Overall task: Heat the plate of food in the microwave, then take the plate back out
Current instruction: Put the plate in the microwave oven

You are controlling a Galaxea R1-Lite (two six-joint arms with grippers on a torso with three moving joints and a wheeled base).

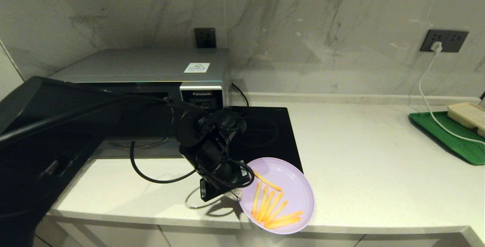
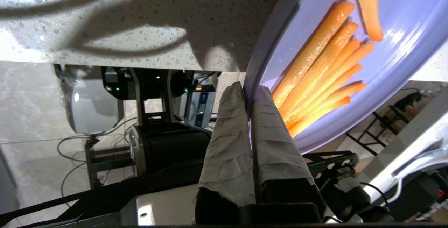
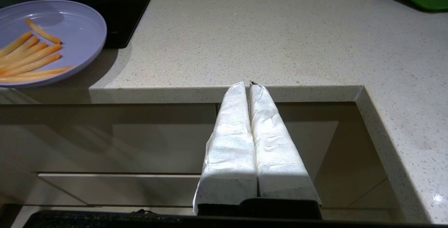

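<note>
The lilac plate (image 1: 291, 186) with several orange fries (image 1: 273, 209) is at the counter's front edge, partly over the black cooktop's corner and partly past the edge. My left gripper (image 1: 237, 194) is shut on the plate's left rim. In the left wrist view its wrapped fingers (image 2: 227, 144) pinch the rim of the plate (image 2: 402, 28). The plate hangs just above the counter. The silver microwave (image 1: 151, 65) stands at the back left, its dark door (image 1: 38, 125) swung open. My right gripper (image 3: 246, 84) is shut and empty, higher than the counter edge.
A flat black induction cooktop (image 1: 265, 133) lies right of the microwave. At the far right a green tray (image 1: 447, 137) holds a beige compartment tray (image 1: 468, 114), and a white cable (image 1: 428, 99) runs to a wall socket. My left arm crosses the microwave's opening.
</note>
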